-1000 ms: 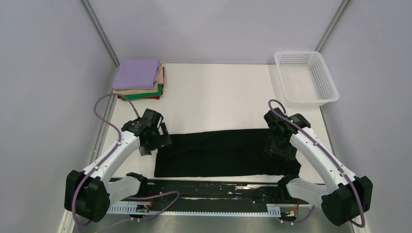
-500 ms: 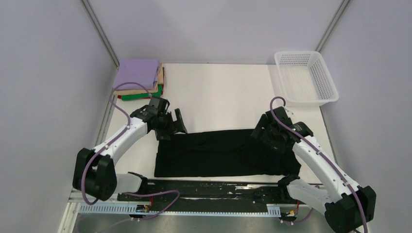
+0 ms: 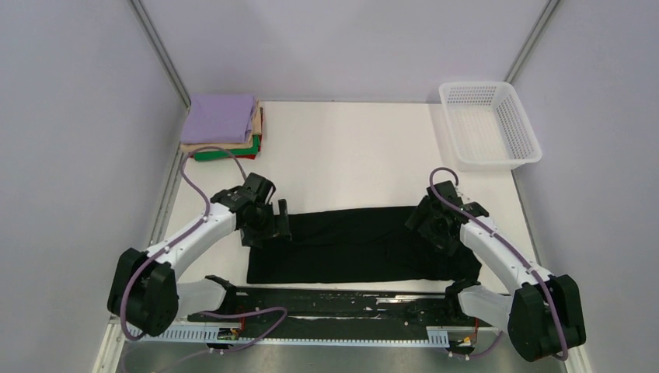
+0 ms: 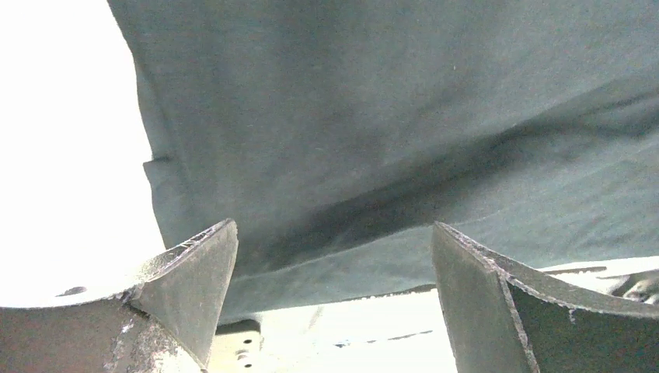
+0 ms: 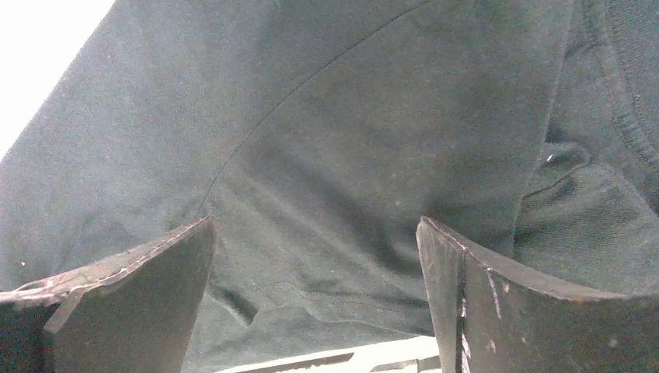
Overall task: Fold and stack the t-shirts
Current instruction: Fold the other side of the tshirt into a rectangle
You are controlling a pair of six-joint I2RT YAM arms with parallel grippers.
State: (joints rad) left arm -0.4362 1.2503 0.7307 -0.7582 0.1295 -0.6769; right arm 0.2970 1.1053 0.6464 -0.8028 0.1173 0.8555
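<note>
White tabletop [image 3: 350, 148] runs from my arm bases out to the mesh basket [image 3: 475, 85] at the far right corner. The black t-shirt [image 3: 350, 245] lies flat as a long band, nearer my bases than the basket and to its left. The stack of folded t-shirts [image 3: 221, 128], lavender on top, sits well to the basket's left along the same far edge.

My right gripper [image 5: 315, 221] hovers over the shirt end closer to the basket. Its jaws are spread as wide as they go, with only cloth below and nothing pinched. My left gripper [image 4: 332, 227] hangs over the end farthest from the basket, just as wide and just as empty.

A second ago my right jaws were narrower and held higher above that end. They have since opened wider and come down, so I judge the lengthwise fold is laid, with the crosswise fold and the trip to the stack still to come. My left gripper was then, as now, over the shirt's corner. The shirt's outline has not shifted.
</note>
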